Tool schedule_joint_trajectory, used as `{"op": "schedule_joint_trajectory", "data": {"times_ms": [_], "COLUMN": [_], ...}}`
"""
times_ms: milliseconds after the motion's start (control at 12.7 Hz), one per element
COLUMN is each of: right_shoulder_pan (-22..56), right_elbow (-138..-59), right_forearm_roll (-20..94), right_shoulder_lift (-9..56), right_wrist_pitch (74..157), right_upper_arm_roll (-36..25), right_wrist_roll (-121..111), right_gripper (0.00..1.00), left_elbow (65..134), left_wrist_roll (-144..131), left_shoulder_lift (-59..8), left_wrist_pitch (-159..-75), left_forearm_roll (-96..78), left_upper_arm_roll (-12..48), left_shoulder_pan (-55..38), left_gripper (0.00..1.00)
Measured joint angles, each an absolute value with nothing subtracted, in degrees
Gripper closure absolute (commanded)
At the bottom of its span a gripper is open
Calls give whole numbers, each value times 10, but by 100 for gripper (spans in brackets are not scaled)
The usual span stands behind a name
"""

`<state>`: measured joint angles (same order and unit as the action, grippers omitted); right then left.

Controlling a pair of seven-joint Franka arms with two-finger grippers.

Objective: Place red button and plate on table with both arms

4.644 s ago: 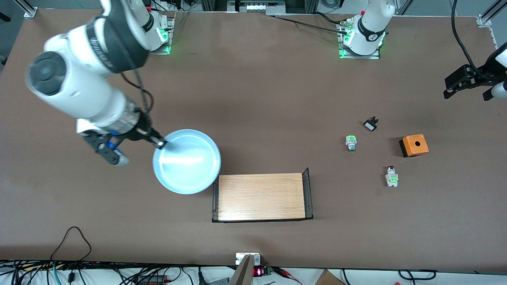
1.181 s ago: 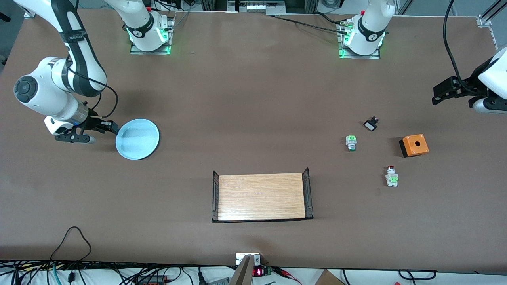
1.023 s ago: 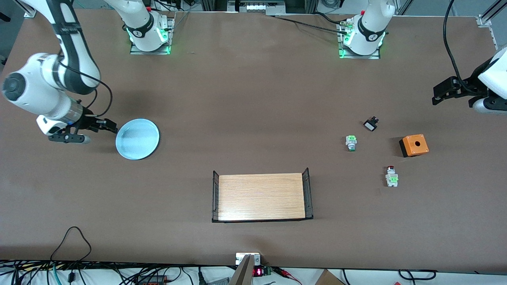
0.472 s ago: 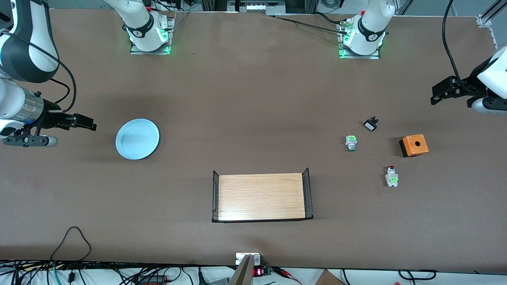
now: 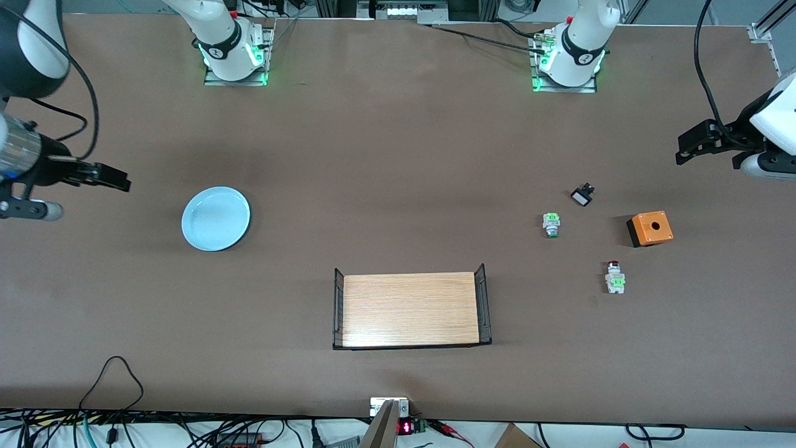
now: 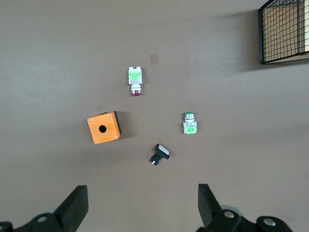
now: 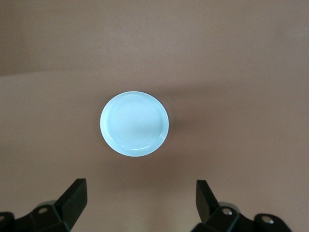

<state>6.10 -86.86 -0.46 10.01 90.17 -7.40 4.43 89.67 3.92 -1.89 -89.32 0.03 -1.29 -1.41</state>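
The red button [image 5: 614, 276] lies on its side on the brown surface [image 5: 398, 155], toward the left arm's end, its red tip pointing at the robots. An orange box [image 5: 650, 228], a green button [image 5: 551, 224] and a small black part [image 5: 582, 195] lie near it. The plate [image 5: 216, 218] sits flat on the surface toward the right arm's end. So both things lie on the surface now. The left hand [image 5: 699, 142] hangs up high over its end, wide open, holding nothing. The right hand [image 5: 102, 177] hangs beside the plate, wide open too, holding nothing. A wooden tray [image 5: 410, 309] sits between them
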Motion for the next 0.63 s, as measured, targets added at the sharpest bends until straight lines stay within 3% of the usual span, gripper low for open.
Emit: {"op": "schedule_joint_trajectory", "data": {"times_ms": [236, 630], "right_shoulder_pan": [-20, -45], "right_elbow": [-853, -866], "right_forearm_roll": [-6, -12], "right_shoulder_lift": [100, 91], "right_wrist_pitch": [899, 901], "right_upper_arm_roll": [5, 17], "right_wrist_roll": [45, 0], "right_gripper": [0, 0], "left_elbow": [897, 897], "left_wrist_roll": [39, 39], "left_shoulder_lift": [-19, -19], "left_wrist_pitch": [-893, -893], "left_forearm_roll": [0, 0], "left_upper_arm_roll": [-13, -13], "left_shoulder_pan": [-14, -14], "left_gripper": [0, 0]}}
